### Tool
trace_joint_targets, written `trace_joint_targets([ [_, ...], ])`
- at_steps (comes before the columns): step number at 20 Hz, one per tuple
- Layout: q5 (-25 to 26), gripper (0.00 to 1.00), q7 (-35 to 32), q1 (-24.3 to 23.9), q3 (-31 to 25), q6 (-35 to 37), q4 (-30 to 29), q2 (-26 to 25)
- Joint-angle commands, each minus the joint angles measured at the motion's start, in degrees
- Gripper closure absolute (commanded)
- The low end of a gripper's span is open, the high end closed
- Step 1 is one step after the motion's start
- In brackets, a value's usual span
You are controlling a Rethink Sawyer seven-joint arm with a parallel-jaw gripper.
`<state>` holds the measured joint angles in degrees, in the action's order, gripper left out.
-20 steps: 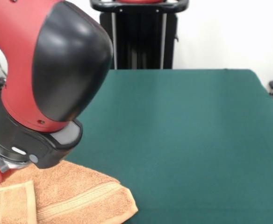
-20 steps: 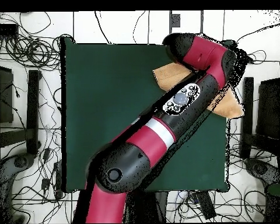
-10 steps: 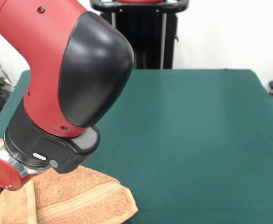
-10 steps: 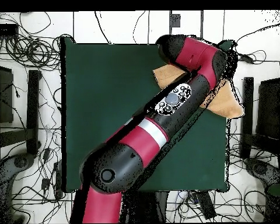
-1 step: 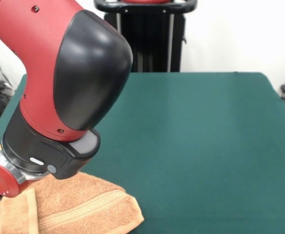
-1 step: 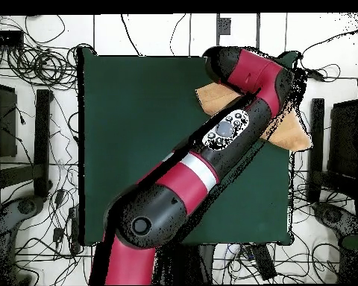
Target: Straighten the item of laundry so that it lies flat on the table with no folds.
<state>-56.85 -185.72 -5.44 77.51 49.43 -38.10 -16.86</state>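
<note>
Front view: arm (image 5: pixel 59 92) looms over the towel (image 5: pixel 84 204), which lies folded at the table's (image 5: pixel 201 146) near left corner. Gripper state cannot be determined.
Overhead view: towel (image 6: pixel 290 132) overhangs the table's (image 6: pixel 137 134) upper right edge, largely hidden beneath the arm (image 6: pixel 212 156).

Front view: low and close, looking across the table (image 5: pixel 206 146) from its near edge toward the far edge. Overhead view: high, straight down, taking in the whole table (image 6: pixel 137 134). Both share the towel corner.
</note>
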Motion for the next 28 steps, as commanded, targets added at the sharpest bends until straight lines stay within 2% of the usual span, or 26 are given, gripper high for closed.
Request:
trace_joint_targets([
  [1, 2.8, 0.0, -6.7, 2.3, -7.8, -2.7, -2.9, -1.8],
  [7, 2.2, 0.0, -10.1, 2.2, -5.5, -1.2, -0.7, -3.3],
  [28, 0.4, 0.0, -15.8, 1.4, -0.3, 3.7, 4.3, -5.2],
])
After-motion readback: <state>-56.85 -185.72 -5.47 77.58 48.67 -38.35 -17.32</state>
